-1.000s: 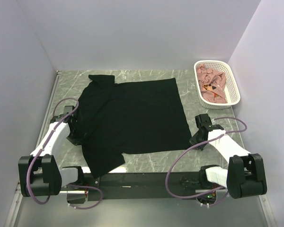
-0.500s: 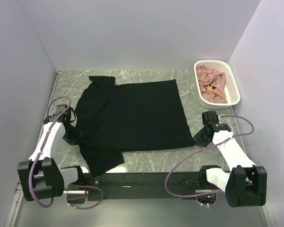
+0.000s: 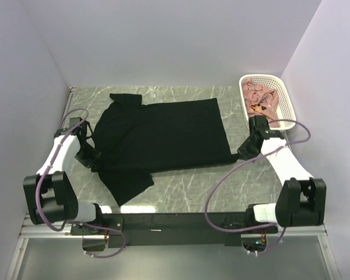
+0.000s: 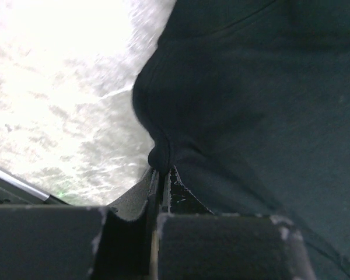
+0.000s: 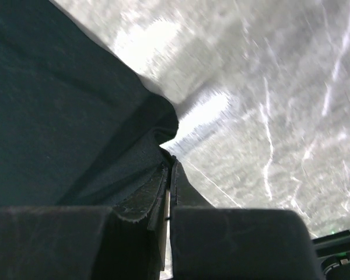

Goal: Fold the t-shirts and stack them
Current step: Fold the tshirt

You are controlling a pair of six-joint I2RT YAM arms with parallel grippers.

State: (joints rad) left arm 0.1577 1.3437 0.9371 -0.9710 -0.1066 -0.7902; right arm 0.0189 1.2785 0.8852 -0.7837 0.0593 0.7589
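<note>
Both arms have carried the near hem away from their bases. The left pincer [image 3: 86,156] clamps the large plain black short-sleeved t-shirt [image 3: 157,137], spread on the grey marbled tabletop [image 3: 186,189]; the right pincer [image 3: 245,153] pinches its hem corner, probably starting a fold.

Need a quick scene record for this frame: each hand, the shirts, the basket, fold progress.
left hand: shut on the black t-shirt, pinching its left edge
right hand: shut on the black t-shirt, pinching its near right corner
black t-shirt: spread mostly flat on the table, one sleeve toward the near edge, no fold yet
pink cloth: crumpled inside the basket
basket: white lattice, far right corner of the table
stack: none visible
</note>
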